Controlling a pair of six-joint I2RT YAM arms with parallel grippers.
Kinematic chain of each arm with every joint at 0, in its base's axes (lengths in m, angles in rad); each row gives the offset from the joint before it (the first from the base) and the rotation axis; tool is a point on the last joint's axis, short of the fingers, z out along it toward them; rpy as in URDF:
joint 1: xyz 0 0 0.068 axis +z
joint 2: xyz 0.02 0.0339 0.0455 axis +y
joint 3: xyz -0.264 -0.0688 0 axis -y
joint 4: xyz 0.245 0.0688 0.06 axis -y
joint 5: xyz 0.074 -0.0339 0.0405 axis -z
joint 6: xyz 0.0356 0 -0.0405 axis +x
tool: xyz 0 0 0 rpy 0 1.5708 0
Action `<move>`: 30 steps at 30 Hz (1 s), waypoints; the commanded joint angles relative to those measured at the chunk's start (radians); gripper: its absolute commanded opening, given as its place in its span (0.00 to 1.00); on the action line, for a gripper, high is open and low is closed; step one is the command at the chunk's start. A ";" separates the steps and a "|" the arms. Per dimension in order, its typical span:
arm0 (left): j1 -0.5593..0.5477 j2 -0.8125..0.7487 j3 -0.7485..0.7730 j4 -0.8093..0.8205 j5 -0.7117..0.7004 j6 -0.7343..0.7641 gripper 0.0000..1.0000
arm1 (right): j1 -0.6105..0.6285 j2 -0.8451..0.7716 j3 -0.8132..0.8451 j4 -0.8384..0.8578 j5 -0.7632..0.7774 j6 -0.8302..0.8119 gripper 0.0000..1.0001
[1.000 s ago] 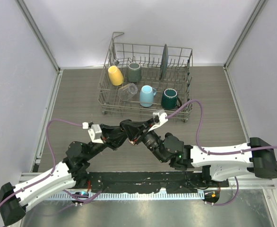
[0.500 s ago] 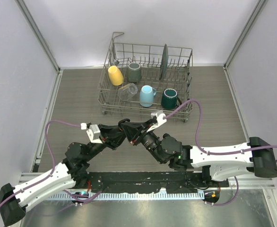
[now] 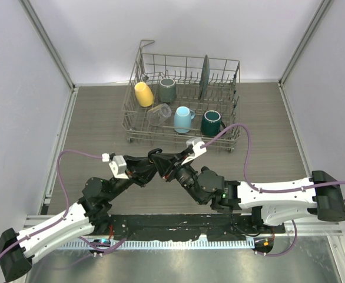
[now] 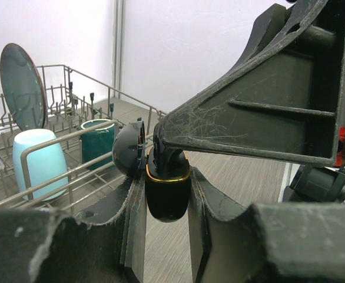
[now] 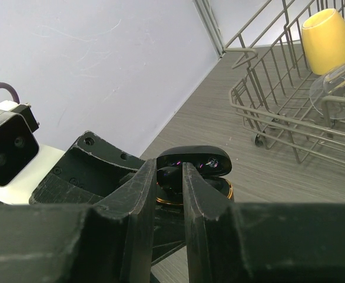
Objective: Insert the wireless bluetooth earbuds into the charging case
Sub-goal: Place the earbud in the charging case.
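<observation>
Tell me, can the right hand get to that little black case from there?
Likely yes: the left hand holds the charging case up, lid open, and the right hand, pinching a black earbud, sits at its opening with nothing between.

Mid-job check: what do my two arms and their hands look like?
The left arm and right arm have white shells with black joints. A purple cable loops along each to a white wrist camera. The left hand and right hand have matte black, scuffed fingers. A green light glows on the right arm.
</observation>
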 commanded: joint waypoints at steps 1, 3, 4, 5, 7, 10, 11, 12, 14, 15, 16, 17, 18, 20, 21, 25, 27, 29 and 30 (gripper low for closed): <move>0.000 -0.030 0.030 0.110 -0.017 0.015 0.00 | 0.005 -0.012 0.039 -0.069 0.049 -0.022 0.01; 0.000 -0.037 0.030 0.102 -0.014 0.015 0.00 | 0.004 -0.012 0.051 -0.084 0.051 -0.023 0.01; 0.000 -0.037 0.031 0.101 -0.010 0.017 0.00 | 0.005 -0.012 0.055 -0.087 0.051 -0.023 0.02; 0.000 -0.037 0.031 0.099 -0.007 0.017 0.00 | 0.004 -0.012 0.062 -0.092 0.049 -0.020 0.02; 0.002 -0.038 0.039 0.080 0.002 0.021 0.00 | 0.005 -0.012 0.067 -0.103 0.047 -0.015 0.06; 0.000 -0.046 0.062 0.034 0.029 0.037 0.00 | 0.004 -0.015 0.073 -0.115 0.038 -0.003 0.10; 0.000 -0.046 0.065 0.030 0.034 0.040 0.00 | 0.004 -0.015 0.078 -0.120 0.037 0.000 0.10; 0.002 -0.050 0.065 0.030 0.036 0.041 0.00 | 0.005 -0.013 0.081 -0.130 0.035 0.009 0.10; 0.000 -0.052 0.063 0.032 0.036 0.043 0.00 | 0.005 -0.013 0.090 -0.143 0.029 0.018 0.11; 0.000 -0.054 0.063 0.032 0.034 0.041 0.00 | 0.005 -0.015 0.093 -0.152 0.028 0.021 0.12; 0.000 -0.055 0.063 0.030 0.036 0.043 0.00 | 0.005 -0.015 0.091 -0.155 0.029 0.029 0.14; 0.000 -0.055 0.063 0.030 0.036 0.043 0.00 | 0.005 -0.016 0.094 -0.158 0.028 0.034 0.15; 0.000 -0.057 0.063 0.030 0.036 0.043 0.00 | 0.004 -0.015 0.096 -0.161 0.031 0.037 0.16; 0.002 -0.057 0.065 0.030 0.039 0.043 0.00 | 0.005 -0.012 0.101 -0.170 0.035 0.044 0.18; 0.000 -0.058 0.065 0.029 0.039 0.043 0.00 | 0.005 -0.012 0.102 -0.175 0.035 0.049 0.19; 0.000 -0.061 0.065 0.027 0.037 0.041 0.00 | 0.004 -0.007 0.120 -0.195 0.035 0.069 0.26; 0.000 -0.060 0.063 0.026 0.039 0.041 0.00 | 0.004 -0.007 0.127 -0.209 0.040 0.075 0.27; 0.000 -0.063 0.062 0.024 0.039 0.043 0.00 | 0.004 -0.009 0.136 -0.224 0.049 0.081 0.32; 0.000 -0.063 0.062 0.024 0.039 0.041 0.00 | 0.005 -0.010 0.137 -0.227 0.052 0.084 0.38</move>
